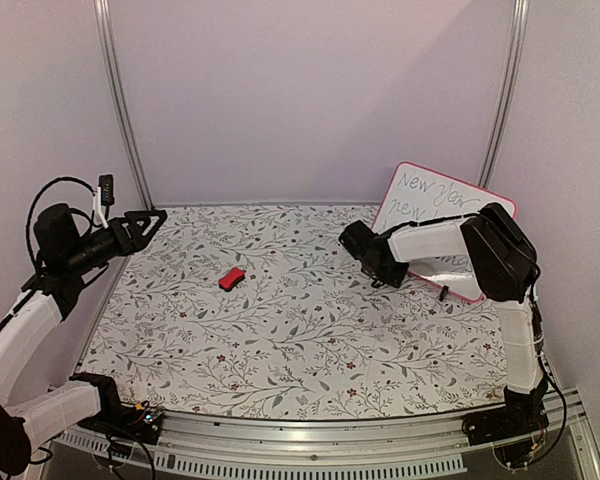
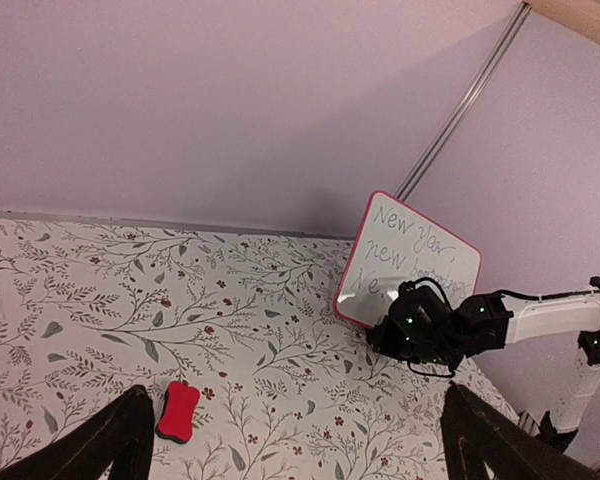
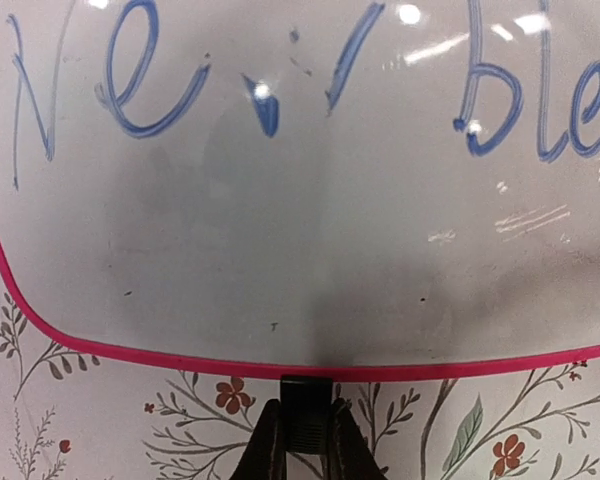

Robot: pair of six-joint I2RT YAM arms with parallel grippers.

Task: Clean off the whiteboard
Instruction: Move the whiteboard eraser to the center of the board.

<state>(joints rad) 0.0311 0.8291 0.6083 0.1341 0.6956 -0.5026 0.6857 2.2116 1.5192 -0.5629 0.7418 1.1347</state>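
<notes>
Whiteboard [image 3: 300,250] rim first. My right claw [image 3: 303,405] is pinched on a small black clip [image 3: 305,388] on the board's lower pink edge, with a finger tight on either side of it.

- Just above the clip the white surface is bare and greyish. Blue handwriting runs across higher up, and I can read "ne" and "ble".
- Below the rim I see the floral table cover [image 3: 100,430].

Top view, reading from table centre:
- Right claw [image 1: 385,268] is at about 2 o'clock, against the lower left edge of the Whiteboard [image 1: 430,195].
- The board stands tilted, leaning back toward the far right corner. "New Year" is legible on its top line.
- I can't tell whether its bottom edge touches the table [image 1: 280,340].
- Red eraser [image 1: 232,278] lies flat on the cloth at about 10 o'clock, near centre and well apart from the board.
- Left claw [image 1: 150,225] is farther out at 10 o'clock, raised over the far left corner, jaws spread wide and holding nothing.

Left wrist view:
- The eraser [image 2: 178,410] sits just inside the left claw's [image 2: 298,392] left finger.
- The Whiteboard [image 2: 410,250] and right claw [image 2: 405,335] are at 3 to 4 o'clock.
</notes>
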